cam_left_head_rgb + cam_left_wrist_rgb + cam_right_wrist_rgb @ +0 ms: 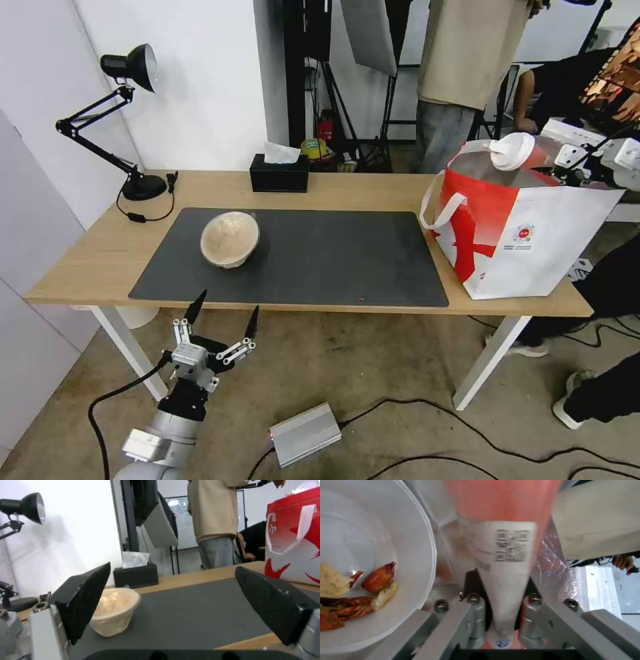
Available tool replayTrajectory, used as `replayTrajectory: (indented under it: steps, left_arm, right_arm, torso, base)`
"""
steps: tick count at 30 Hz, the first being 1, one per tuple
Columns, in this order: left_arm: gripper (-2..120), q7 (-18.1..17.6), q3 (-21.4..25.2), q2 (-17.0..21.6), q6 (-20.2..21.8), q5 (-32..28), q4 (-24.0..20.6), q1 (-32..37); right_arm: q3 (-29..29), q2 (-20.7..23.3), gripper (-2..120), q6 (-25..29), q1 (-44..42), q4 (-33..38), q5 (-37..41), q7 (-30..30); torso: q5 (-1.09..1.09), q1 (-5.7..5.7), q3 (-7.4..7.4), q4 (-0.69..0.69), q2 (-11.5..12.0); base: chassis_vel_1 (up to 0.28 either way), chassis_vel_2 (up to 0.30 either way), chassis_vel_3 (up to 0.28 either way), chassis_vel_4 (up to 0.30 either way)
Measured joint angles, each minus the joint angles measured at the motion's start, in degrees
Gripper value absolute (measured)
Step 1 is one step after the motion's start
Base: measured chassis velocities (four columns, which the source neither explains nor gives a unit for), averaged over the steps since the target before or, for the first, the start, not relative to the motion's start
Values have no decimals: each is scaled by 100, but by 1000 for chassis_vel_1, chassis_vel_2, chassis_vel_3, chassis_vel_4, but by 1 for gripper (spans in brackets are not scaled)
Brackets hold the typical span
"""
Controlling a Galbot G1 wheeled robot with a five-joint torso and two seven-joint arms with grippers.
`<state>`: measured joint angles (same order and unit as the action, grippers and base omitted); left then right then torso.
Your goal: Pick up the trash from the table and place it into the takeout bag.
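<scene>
Spread wide, my left gripper point(223, 315) is hanging in the lower left of the head view, below the near edge of the table point(80, 260), its two black fingertips pointing up and touching nothing. On the dark grey mat point(333, 257), left of centre, the beige lidded bowl point(230, 239) is sitting tilted. At the right end of the table the takeout bag point(533, 247) is standing open, and the white lid of the red drink cup point(512, 151) is showing at its mouth, with my right arm reaching in from the right edge. A black tissue box point(279, 175) is standing at the far edge, and a black desk lamp point(130, 67) in the upper left.

From my left wrist, the two black fingers point(86, 597) are framing the scene, well apart. The beige lidded bowl point(115, 612) is sitting beyond them at lower left, and the takeout bag point(293, 540) is filling the upper right corner.

From my right wrist, my right gripper point(500, 620) is pinching the red drink cup point(506, 530), which is running up the middle of the frame. At left the large white bowl point(416, 562), holding food scraps point(356, 590), is lying just beside the cup, with silver foil lining point(553, 562) at right.
</scene>
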<state>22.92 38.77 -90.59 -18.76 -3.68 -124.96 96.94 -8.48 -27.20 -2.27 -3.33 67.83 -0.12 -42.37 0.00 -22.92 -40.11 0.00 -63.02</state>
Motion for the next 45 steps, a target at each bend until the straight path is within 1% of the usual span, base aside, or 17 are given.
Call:
replayTrajectory:
  steps: [1,4,5,7,8,9,10,11,12,16,17,18,20,21,26,37,45]
  left_arm:
    - [100,0,0,0,0,0,0,0]
    - [100,-1,-3,-7,2,-5,16,-21]
    - [100,-1,-3,-7,2,-5,16,-21]
    - [100,0,-13,-27,2,-3,17,-21]
    - [100,0,-13,-27,2,-3,17,-21]
    - [100,0,-14,-34,2,0,17,-14]
    - [100,0,-7,-35,2,3,-1,-5]
    - [100,0,-5,-35,2,3,-8,-4]
    - [100,0,-5,-35,2,3,-8,-4]
    - [100,1,-9,-44,4,14,-11,0]
    - [100,1,-9,-44,4,14,-11,0]
    - [100,3,-11,-49,4,18,-11,1]
    - [100,21,-20,-57,4,24,-12,2]
    - [100,26,-25,-58,5,27,-13,2]
    - [100,38,-27,-60,7,37,-16,7]
    - [100,40,-20,-60,15,39,-20,-1]
    - [100,40,5,-34,15,35,-25,8]
  right_arm:
    - [0,0,12,0,0,0,0,0]
    - [-67,21,23,-2,35,24,-18,-31]
    - [-67,21,23,-2,35,24,-18,-31]
    - [-106,22,35,-7,82,27,-51,-54]
    - [-106,22,35,-7,82,27,-51,-54]
    - [-135,25,39,-11,107,27,-68,-76]
    - [-218,23,53,-16,188,5,-75,-102]
    - [-248,20,59,-17,224,-5,-76,-105]
    - [-248,20,59,-17,224,-5,-76,-105]
    - [-358,13,78,-19,372,-19,-73,-125]
    - [-358,13,78,-19,372,-19,-73,-125]
    - [-369,13,82,-19,390,-19,-72,-130]
    - [-378,13,92,-19,422,-18,-66,-136]
    - [-380,13,95,-19,430,-18,-63,-137]
    - [-383,22,100,-19,433,-2,-38,-134]
    - [-355,75,100,-21,437,155,87,-117]
    - [-143,283,100,-61,341,483,361,-115]
  torso:
    - [0,0,0,0,0]
    - [0,0,0,0,0]
    - [0,0,0,0,0]
    - [-1,0,0,0,0]
    - [-1,0,0,0,0]
    - [-1,0,0,0,0]
    - [-1,0,0,0,0]
    - [-1,0,0,0,0]
    - [-1,0,0,0,0]
    - [-1,0,0,0,0]
    - [-1,0,0,0,0]
    - [-1,0,0,0,0]
    - [-1,0,0,0,0]
    - [-1,0,0,0,0]
    - [-1,0,0,0,0]
    - [-1,0,0,0,0]
    - [-1,0,0,0,0]
  base:
    - [0,0,0,0]
    - [0,0,0,0]
    - [0,0,0,0]
    - [0,0,0,0]
    - [0,0,0,0]
    - [0,0,0,0]
    - [0,0,0,0]
    - [0,0,0,0]
    - [0,0,0,0]
    - [0,0,0,0]
    - [0,0,0,0]
    - [0,0,0,0]
    - [0,0,0,0]
    - [0,0,0,0]
    - [0,0,0,0]
    - [0,0,0,0]
    - [0,0,0,0]
